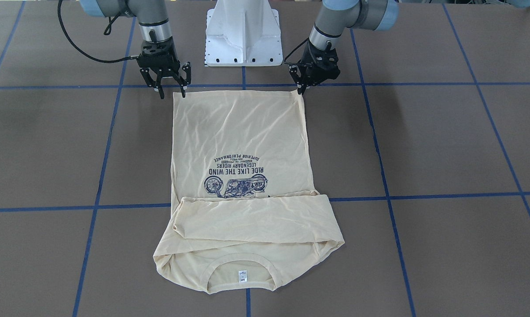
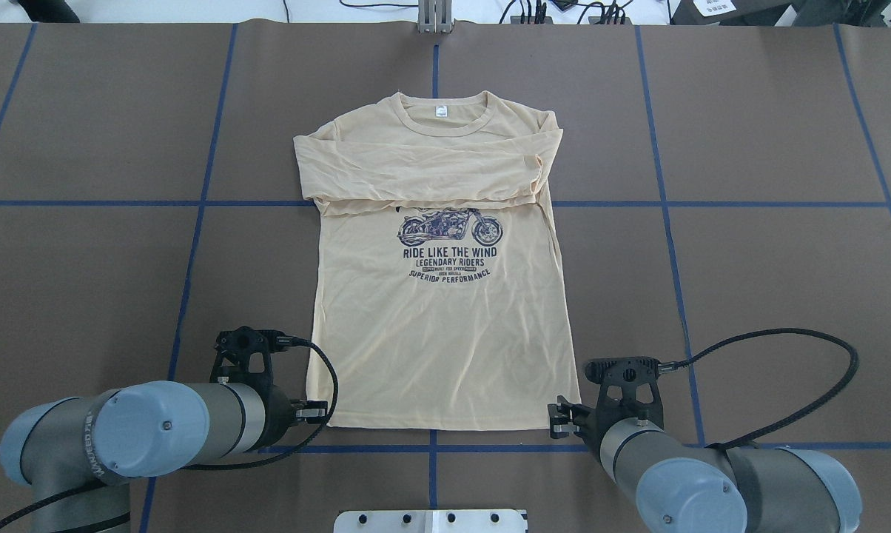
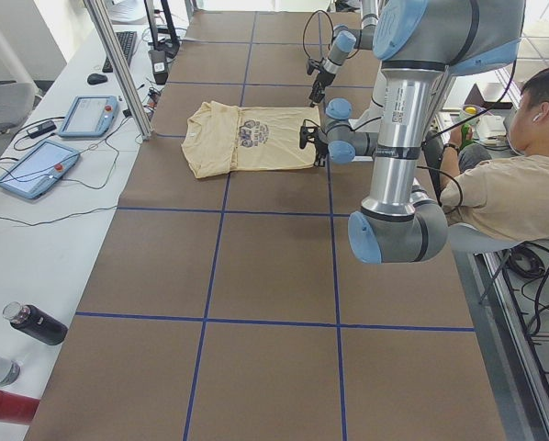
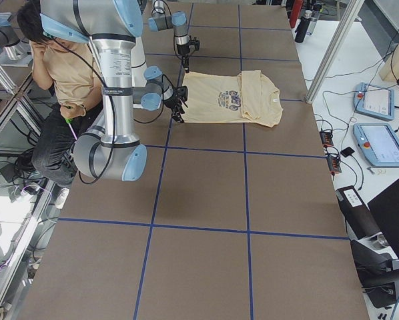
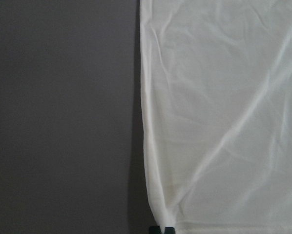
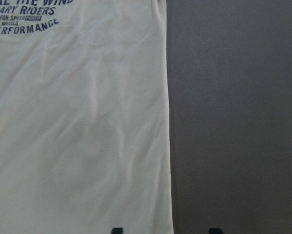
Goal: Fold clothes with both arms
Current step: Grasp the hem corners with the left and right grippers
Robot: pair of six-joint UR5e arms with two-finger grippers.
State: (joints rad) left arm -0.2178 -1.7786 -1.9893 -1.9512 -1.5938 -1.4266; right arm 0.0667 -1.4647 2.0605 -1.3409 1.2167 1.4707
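Note:
The cream-yellow T-shirt (image 1: 238, 132) lies flat, print up, on the brown table, its sleeves folded across the chest (image 2: 423, 174), neck away from the robot. It also shows in the left wrist view (image 5: 224, 122) and the right wrist view (image 6: 77, 122). My left gripper (image 1: 300, 90) is down at one hem corner, with its tips together on the cloth (image 5: 163, 229). My right gripper (image 1: 172, 91) is open at the other hem corner, and its fingers straddle the shirt's side edge (image 6: 165, 230). Both grippers show in the overhead view, the left (image 2: 316, 411) and the right (image 2: 560, 419).
The white pedestal base (image 1: 242, 35) stands just behind the hem, between the arms. Blue tape lines (image 1: 388, 198) grid the brown table. A seated person (image 3: 504, 184) is behind the robot. Tablets (image 3: 91, 115) and bottles (image 3: 36, 323) lie on the side bench.

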